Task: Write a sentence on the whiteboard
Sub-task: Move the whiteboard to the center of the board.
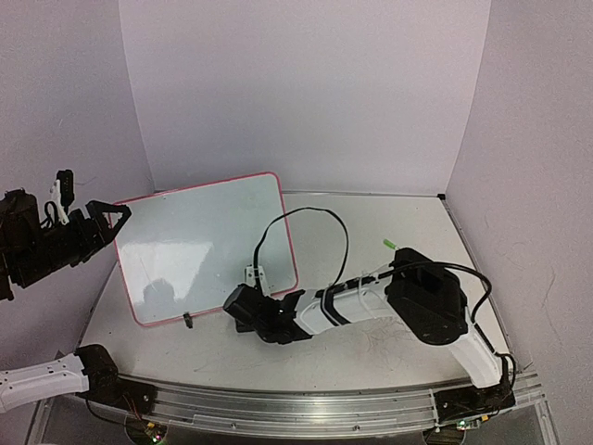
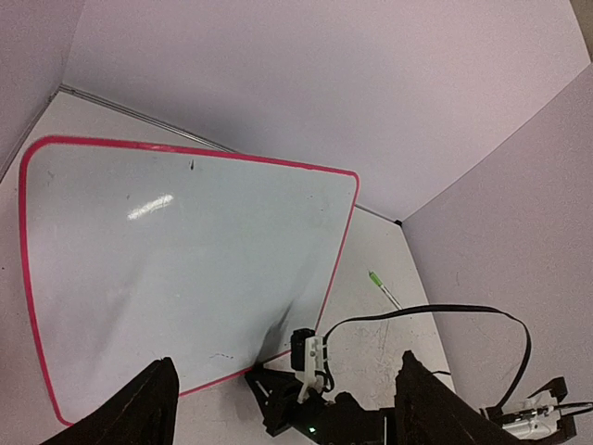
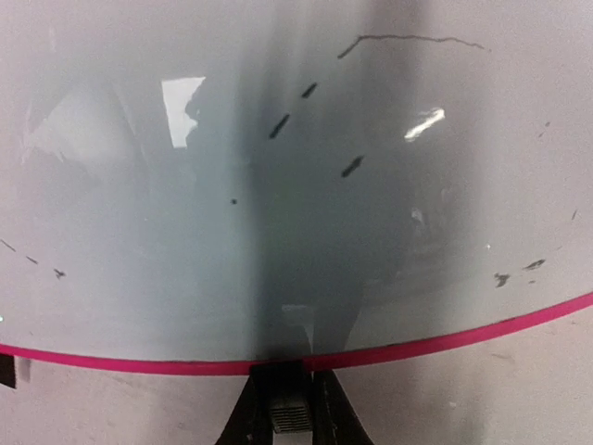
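The whiteboard (image 1: 204,246) lies tilted at the left of the table, white with a pink-red rim. It also shows in the left wrist view (image 2: 176,269) and fills the right wrist view (image 3: 278,185). No green sentence shows on it, only faint dark scratch marks. My right gripper (image 1: 243,304) reaches left to the board's near edge. In its own view the gripper (image 3: 289,408) is shut on a black clip foot at the rim. My left gripper (image 1: 109,216) hangs open and empty above the board's far left corner, its fingers (image 2: 148,408) spread wide.
A green marker (image 1: 389,245) lies on the table to the right of the board, also in the left wrist view (image 2: 374,278). A black cable (image 1: 306,215) loops over the table. A second clip foot (image 1: 188,321) sits on the board's near edge. Walls close in on three sides.
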